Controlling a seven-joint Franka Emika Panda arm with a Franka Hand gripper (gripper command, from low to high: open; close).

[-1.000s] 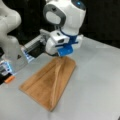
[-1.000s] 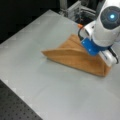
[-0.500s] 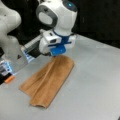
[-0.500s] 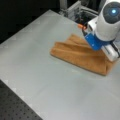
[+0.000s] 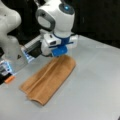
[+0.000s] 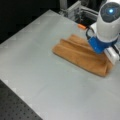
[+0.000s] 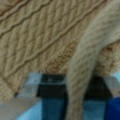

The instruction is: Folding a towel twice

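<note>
- A second ago the towel [image 5: 50,80] was a raised triangle with one corner lifted; now it is a long folded strip with one end held up by the claw in both front views.
- The claw [image 5: 59,51] sits low over the strip's far end, at a front view's top; in the wrist view a fold of towel [image 7: 80,82] runs between its fingers [image 7: 51,100], so it is gripping the cloth.
- The towel [image 6: 80,53] rests on a pale grey surface [image 6: 37,62], against a dark background; a small orange object [image 5: 9,79] lies near the surface's edge at a front view's left.
</note>
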